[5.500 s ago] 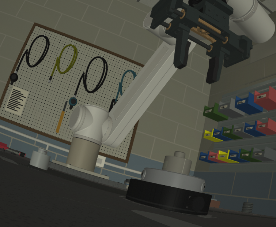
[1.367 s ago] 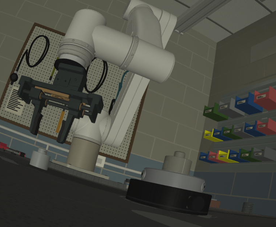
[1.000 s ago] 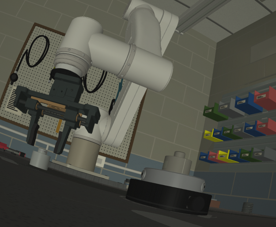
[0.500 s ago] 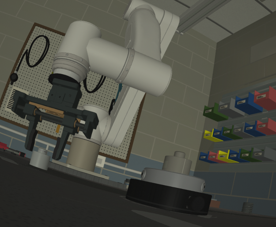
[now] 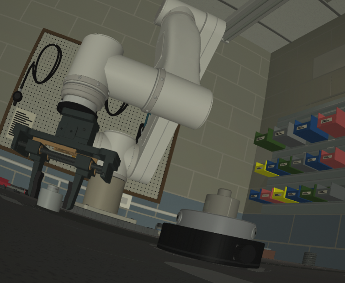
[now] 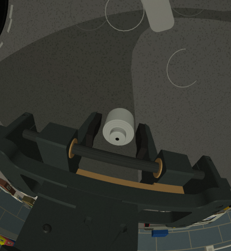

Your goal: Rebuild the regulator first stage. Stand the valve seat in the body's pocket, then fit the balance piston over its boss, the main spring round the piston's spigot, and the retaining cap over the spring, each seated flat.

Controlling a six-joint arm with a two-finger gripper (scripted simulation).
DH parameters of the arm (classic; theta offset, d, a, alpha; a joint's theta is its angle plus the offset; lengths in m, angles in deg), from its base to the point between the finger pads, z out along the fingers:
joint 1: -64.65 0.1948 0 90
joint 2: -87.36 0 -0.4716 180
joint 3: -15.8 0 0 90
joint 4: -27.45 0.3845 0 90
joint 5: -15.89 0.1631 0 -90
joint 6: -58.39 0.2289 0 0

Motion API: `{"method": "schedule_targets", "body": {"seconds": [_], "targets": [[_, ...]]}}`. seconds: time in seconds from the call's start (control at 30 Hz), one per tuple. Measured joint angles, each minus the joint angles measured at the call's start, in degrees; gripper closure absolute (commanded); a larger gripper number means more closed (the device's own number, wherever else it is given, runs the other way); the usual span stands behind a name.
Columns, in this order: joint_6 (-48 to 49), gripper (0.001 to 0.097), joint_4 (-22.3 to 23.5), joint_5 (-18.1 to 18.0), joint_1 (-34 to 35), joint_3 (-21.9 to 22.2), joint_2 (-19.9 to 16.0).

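Note:
My gripper (image 5: 51, 199) (image 6: 117, 135) is open and down at the bench on the left, its fingers either side of the balance piston (image 5: 49, 198) (image 6: 118, 126) and holding nothing. The piston is a pale stepped cylinder standing upright, with a small spigot and a centre hole on top. To the right sits the regulator body (image 5: 211, 234), a black round base with a grey ring, and the beige valve seat (image 5: 221, 202) stands in its middle with its boss up. The main spring (image 5: 309, 259) stands far right on the bench.
Coloured parts bins (image 5: 306, 155) hang on a rack on the right wall. My arm's base pedestal (image 5: 104, 195) stands just behind the piston, and a pegboard (image 5: 44, 91) covers the wall behind. Thin circle outlines (image 6: 180, 68) mark the dark bench top.

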Motion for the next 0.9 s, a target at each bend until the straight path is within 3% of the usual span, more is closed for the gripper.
{"method": "schedule_targets", "body": {"seconds": [0.4,0.9], "targets": [[0.00,0.0391,0.00,0.05,0.00,0.00,-0.02],[0.00,0.0691,0.00,0.04,0.00,0.00,-0.02]]}}
